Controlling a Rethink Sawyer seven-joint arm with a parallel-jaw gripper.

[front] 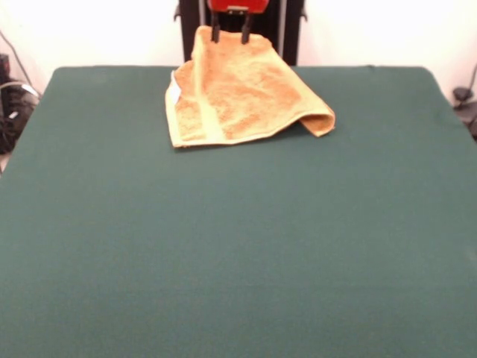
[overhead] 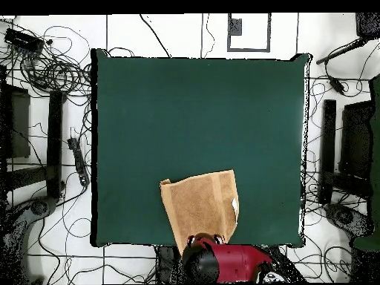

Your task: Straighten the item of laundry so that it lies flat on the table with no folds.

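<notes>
The orange-yellow towel (front: 238,97) lies near the table's (front: 238,246) far edge, close to the robot. Its far edge is lifted off the table up to my gripper (front: 230,33), which is wide open. The towel slopes down from there towards the camera. Its right corner (front: 319,121) is folded over on itself, and a white tag (front: 173,91) shows on its left edge. In the overhead view the towel (overhead: 199,204) reaches the table's (overhead: 193,111) bottom edge, where my gripper (overhead: 204,240) stands over it.
The robot's black pedestal (front: 291,30) stands right behind the towel. Cables and black stands (overhead: 56,126) lie on the floor around the table.
</notes>
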